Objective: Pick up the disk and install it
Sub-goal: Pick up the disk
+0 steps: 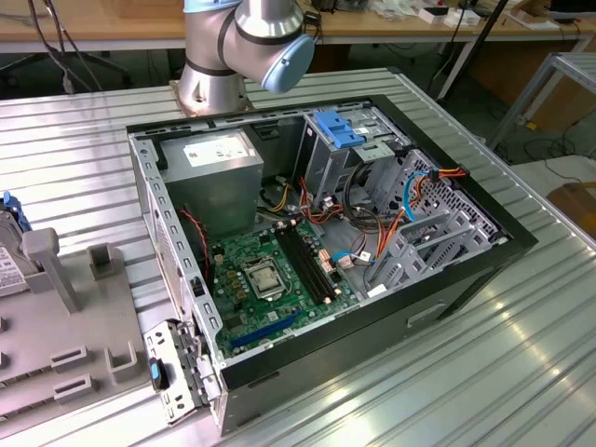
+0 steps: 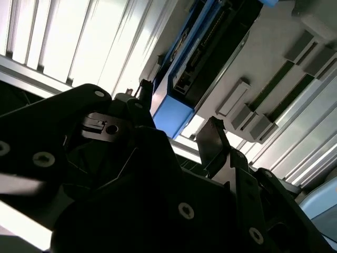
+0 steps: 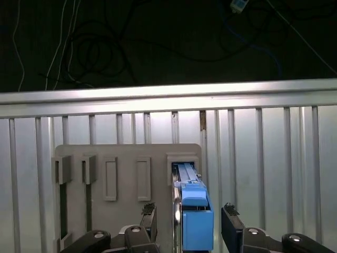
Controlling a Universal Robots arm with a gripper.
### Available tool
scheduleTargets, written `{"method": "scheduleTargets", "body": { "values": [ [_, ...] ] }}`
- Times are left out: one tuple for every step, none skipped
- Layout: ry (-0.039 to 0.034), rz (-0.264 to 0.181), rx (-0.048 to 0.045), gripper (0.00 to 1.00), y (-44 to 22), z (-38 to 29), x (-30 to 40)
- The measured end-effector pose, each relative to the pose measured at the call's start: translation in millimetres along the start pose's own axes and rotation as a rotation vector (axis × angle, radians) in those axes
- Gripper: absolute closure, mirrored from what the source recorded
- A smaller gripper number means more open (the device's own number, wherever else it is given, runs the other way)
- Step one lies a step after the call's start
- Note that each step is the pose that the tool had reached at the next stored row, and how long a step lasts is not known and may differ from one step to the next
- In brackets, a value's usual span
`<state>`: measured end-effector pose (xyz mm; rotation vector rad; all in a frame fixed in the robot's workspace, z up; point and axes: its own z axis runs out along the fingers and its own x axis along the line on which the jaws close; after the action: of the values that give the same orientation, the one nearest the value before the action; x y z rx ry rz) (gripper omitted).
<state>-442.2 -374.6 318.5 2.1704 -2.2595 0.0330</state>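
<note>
Between the two fingers of the claw, in the first wrist view: the disk, upright on edge in a slot of a grey holder, blue end uppermost. Parked that way, by the look of it, to offer both flat faces to a pinch from above.

Claw spread wide, one finger to each side of the disk, a clear gap on both sides; gripping nothing, no contact visible. Lined up square with the slot, presumably for an even squeeze on both faces without tipping the disk.

Beneath the claw and holder, a ribbed metal worktop. Off to one side of the claw, more slots in the same holder.

Well apart from the claw, in the exterior view, an open computer case, lying on its side with the open face up, probably to leave the drive bays reachable from above.

Pick-up not yet made; disk not yet in the case.
</note>
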Motion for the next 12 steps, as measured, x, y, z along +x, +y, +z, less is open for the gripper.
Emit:
{"method": "scheduleTargets", "body": {
  "values": [
    [0.0, 0.0, 0.0002, 0.4, 0.0, 0.3, -0.2],
    [-0.0002, 0.0, 0.0004, 0.4, 0.0, 0.6, -0.5],
    [-0.0001, 0.0, 0.0003, 0.4, 0.1, 1.1, -1.8],
    [-0.0001, 0.0, 0.0004, 0.4, 0.2, 1.8, -3.0],
    [0.0, 0.0, 0.0002, 0.4, 0.1, 2.8, -3.6],
    [-0.0001, 0.0, 0.0004, 0.4, 0.1, 4.0, -3.7],
    [-0.0001, 0.0, 0.0003, 0.4, 0.2, 4.9, -3.8],
    [0.0001, -0.001, 0.0003, 0.4, 0.2, 6.4, -3.8],
    [0.0006, -0.002, 0.0003, 0.4, 0.2, 7.2, -3.9],
    [0.0016, -0.005, 0.0011, 0.4, 0.2, 9.4, -3.9],
    [0.0023, -0.006, 0.0019, 0.4, 0.2, 10.8, -4.0],
    [0.0032, -0.007, 0.0036, 0.4, 0.3, 11.7, -4.1]
  ]
}}
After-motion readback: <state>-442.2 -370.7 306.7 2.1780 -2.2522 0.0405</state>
